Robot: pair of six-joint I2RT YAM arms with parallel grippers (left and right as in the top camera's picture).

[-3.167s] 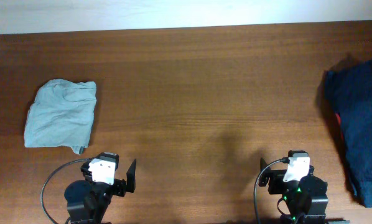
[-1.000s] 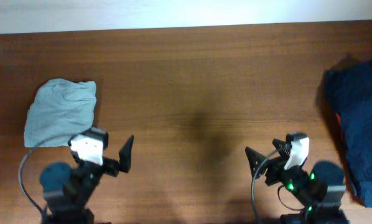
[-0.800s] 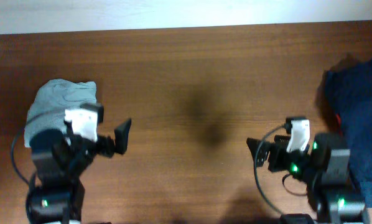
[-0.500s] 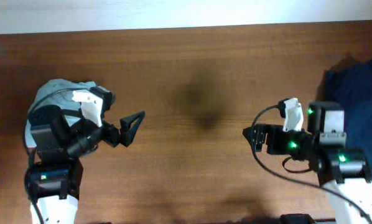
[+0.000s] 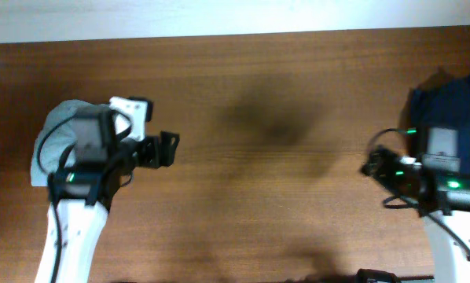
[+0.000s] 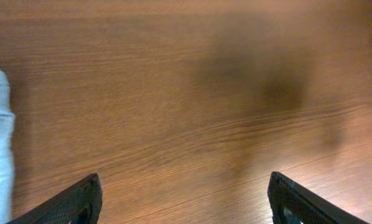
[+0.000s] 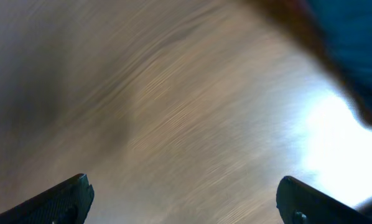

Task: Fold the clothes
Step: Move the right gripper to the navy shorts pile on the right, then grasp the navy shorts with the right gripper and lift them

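As right pincer (image 7: 183,191) gapes, navy shorts (image 7: 354,37) just beside

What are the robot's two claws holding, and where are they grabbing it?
Nothing. The left gripper and the right gripper both stand open and empty above the brown wooden table.

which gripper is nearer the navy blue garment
Right. The right gripper is close beside the navy garment; the left gripper is across the table, by the pale grey garment.

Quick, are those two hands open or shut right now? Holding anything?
Left hand: open, holding nothing.
Right hand: open, holding nothing.
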